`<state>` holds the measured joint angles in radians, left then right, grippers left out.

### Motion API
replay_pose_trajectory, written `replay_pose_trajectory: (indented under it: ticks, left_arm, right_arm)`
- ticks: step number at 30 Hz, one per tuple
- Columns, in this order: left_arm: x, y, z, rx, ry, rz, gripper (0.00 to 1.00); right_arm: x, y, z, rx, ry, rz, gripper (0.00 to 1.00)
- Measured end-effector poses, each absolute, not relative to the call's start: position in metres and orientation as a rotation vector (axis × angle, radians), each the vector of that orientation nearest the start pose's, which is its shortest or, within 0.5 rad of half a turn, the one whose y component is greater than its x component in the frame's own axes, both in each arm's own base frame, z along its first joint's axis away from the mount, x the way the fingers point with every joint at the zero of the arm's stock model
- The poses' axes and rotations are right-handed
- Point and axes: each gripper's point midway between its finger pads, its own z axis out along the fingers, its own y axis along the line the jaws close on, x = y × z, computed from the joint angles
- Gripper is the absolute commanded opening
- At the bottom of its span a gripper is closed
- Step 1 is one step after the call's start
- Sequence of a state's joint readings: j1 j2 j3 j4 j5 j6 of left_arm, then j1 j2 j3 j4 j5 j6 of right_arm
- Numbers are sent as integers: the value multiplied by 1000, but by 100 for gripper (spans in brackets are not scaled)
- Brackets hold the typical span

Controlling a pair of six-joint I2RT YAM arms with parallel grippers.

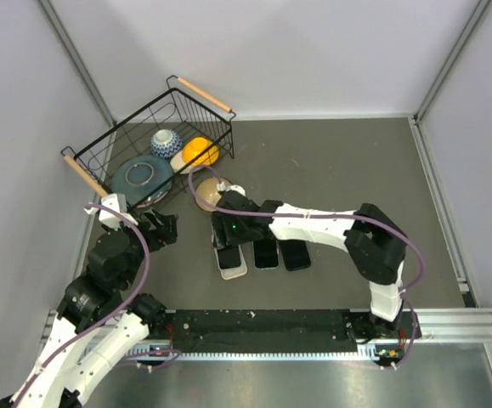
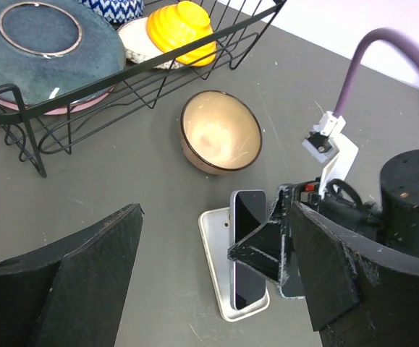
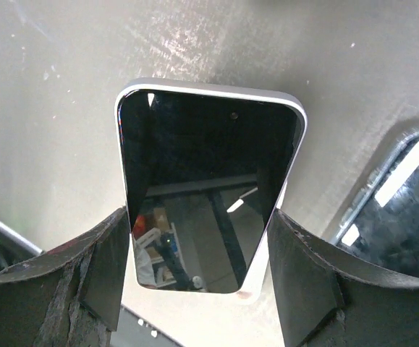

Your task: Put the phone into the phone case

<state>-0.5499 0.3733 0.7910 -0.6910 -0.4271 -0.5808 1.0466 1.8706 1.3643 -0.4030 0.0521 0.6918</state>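
Black jaws of the right gripper (image 3: 202,249) clamp the long edges of the phone (image 3: 209,166), one finger on each side, screen facing up. The phone sits over the white phone case (image 3: 209,88), whose rim shows around its front end; the left wrist view shows a bare strip of case along one side of the phone, so full seating cannot be confirmed. The left gripper (image 2: 210,269) hangs high to the left of the case, fingers spread wide with nothing between them. Two further dark phones (image 1: 266,253) (image 1: 296,255) lie just beside the case on the grey table (image 1: 356,187). A tan bowl (image 2: 220,134) stands behind the case, and a black wire basket (image 1: 201,115) holding crockery stands farther back-left.
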Motion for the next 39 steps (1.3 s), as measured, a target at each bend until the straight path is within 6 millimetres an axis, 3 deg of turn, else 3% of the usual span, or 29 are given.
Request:
replay_pose_trajectory:
  ticks: [7, 25, 34, 39]
  left_arm:
    - [195, -57, 260, -322, 1823, -381, 89]
    - [195, -60, 254, -300, 1841, -387, 90]
    - [195, -65, 247, -291, 1863, -405, 90]
    - [196, -65, 234, -320, 1885, -398, 90]
  right_arm:
    - [219, 421, 60, -483, 2535, 505, 45]
    - [207, 417, 45, -540, 2527, 368, 53]
    - [199, 418, 44, -558, 2518, 341, 68]
    - [192, 419, 42, -564, 2527, 339, 82]
